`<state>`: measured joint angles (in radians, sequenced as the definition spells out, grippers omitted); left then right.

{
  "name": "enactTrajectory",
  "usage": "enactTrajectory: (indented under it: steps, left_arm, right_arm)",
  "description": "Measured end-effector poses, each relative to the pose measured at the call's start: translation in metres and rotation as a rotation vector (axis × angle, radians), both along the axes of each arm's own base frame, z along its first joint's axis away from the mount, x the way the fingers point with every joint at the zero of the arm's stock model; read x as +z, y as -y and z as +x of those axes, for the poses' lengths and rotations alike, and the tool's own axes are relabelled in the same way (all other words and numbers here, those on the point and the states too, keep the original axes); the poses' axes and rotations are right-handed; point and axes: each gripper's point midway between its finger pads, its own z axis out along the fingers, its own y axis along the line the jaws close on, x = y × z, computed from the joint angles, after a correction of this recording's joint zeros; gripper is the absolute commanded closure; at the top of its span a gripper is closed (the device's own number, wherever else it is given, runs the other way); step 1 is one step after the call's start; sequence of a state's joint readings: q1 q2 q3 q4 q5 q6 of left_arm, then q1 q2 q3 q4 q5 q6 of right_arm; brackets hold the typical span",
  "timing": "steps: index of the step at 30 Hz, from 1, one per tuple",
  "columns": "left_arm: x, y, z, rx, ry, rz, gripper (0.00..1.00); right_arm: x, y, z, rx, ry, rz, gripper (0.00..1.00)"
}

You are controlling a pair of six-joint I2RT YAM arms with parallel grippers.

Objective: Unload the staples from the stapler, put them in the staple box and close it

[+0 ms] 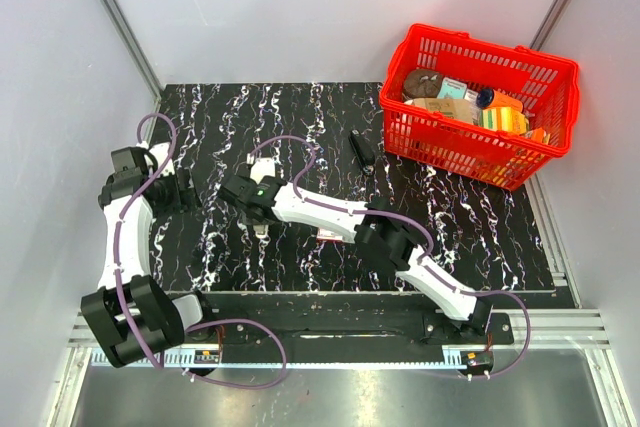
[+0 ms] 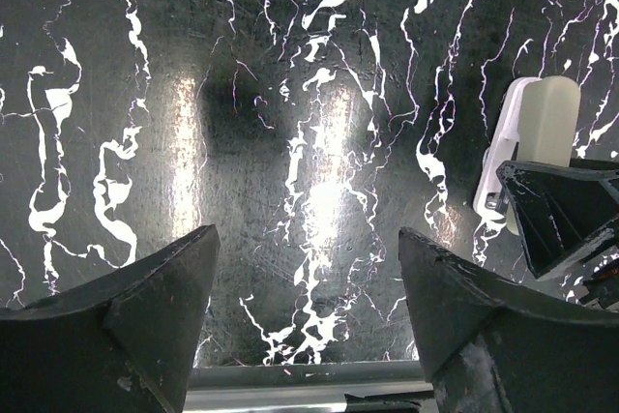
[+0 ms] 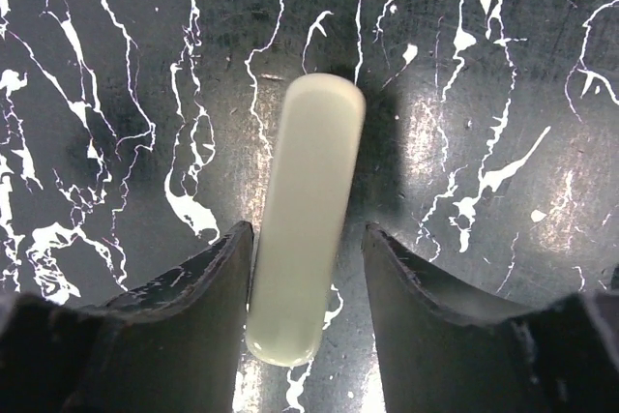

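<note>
The black stapler point(image 1: 362, 151) lies on the marble table, left of the red basket, away from both grippers. The staples do not show in any view. My right gripper point(image 1: 259, 225) hangs over a short beige oblong piece point(image 3: 305, 220). In the right wrist view its jaws point(image 3: 305, 239) stand open around that piece: the left finger point(image 3: 208, 287) is against it, and the right finger stands off with a gap. My left gripper point(image 1: 188, 193) is open and empty over bare table at the left point(image 2: 309, 239). The left wrist view shows the beige piece point(image 2: 544, 128) at its right edge.
A red basket point(image 1: 470, 152) with several packaged items stands at the back right. A small red-and-white box point(image 1: 328, 237) peeks out under the right forearm. Grey walls enclose the table on three sides. The table's near edge rail point(image 2: 309, 374) lies just below the left fingers.
</note>
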<state>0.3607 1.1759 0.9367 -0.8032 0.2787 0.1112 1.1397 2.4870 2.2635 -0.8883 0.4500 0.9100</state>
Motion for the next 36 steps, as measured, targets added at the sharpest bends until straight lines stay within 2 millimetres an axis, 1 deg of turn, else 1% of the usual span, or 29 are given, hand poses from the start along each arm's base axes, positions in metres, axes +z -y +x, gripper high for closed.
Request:
enactTrajectory:
  steps: [3,5,6,9,11,13,16,20,24,27,30,32,33,36]
  left_arm:
    - [0.002,-0.001,0.001,0.002,0.014,0.005,0.24]
    - [0.002,-0.001,0.002,0.003,0.019,0.005,0.26]
    - [0.003,-0.001,0.003,0.003,0.021,0.006,0.26]
    - [0.003,0.0,0.003,0.0,0.023,0.002,0.24]
    - [0.003,0.002,0.003,-0.011,0.027,-0.004,0.15]
    - [0.004,0.006,0.004,-0.042,0.036,-0.019,0.01]
    - [0.006,0.015,0.003,-0.105,0.051,-0.045,0.01]
    - [0.01,0.033,-0.003,-0.236,0.068,-0.102,0.01]
    - [0.018,0.05,-0.01,-0.363,0.075,-0.163,0.01]
    - [0.021,0.062,-0.015,-0.453,0.089,-0.208,0.01]
    - [0.02,0.07,-0.021,-0.524,0.093,-0.235,0.01]
    - [0.019,0.073,-0.024,-0.564,0.095,-0.238,0.01]
    - [0.018,0.073,-0.025,-0.581,0.094,-0.237,0.03]
    - [0.014,0.072,-0.027,-0.649,0.101,-0.206,0.06]
  right_arm:
    - [0.0,0.002,0.0,0.003,-0.001,-0.008,0.55]
    - [-0.001,0.002,-0.001,0.005,-0.002,-0.011,0.64]
    - [0.0,0.002,-0.001,0.007,-0.001,-0.014,0.69]
    - [-0.001,0.003,-0.001,0.011,-0.001,-0.017,0.85]
    - [-0.001,0.003,-0.001,0.014,0.001,-0.014,0.93]
    - [0.0,0.005,-0.003,0.016,-0.002,-0.006,1.0]
    - [0.002,0.009,-0.01,0.024,-0.017,0.015,1.0]
    - [0.014,0.014,-0.02,0.027,-0.033,0.096,1.0]
    - [0.043,0.013,-0.026,0.025,-0.018,0.233,1.0]
    - [0.068,0.004,-0.024,0.03,0.013,0.336,1.0]
    - [0.084,-0.004,-0.021,0.033,0.034,0.412,1.0]
    - [0.089,-0.008,-0.02,0.034,0.034,0.45,1.0]
    - [0.09,-0.009,-0.02,0.035,0.03,0.467,1.0]
    - [0.087,-0.006,-0.019,0.029,0.009,0.492,1.0]
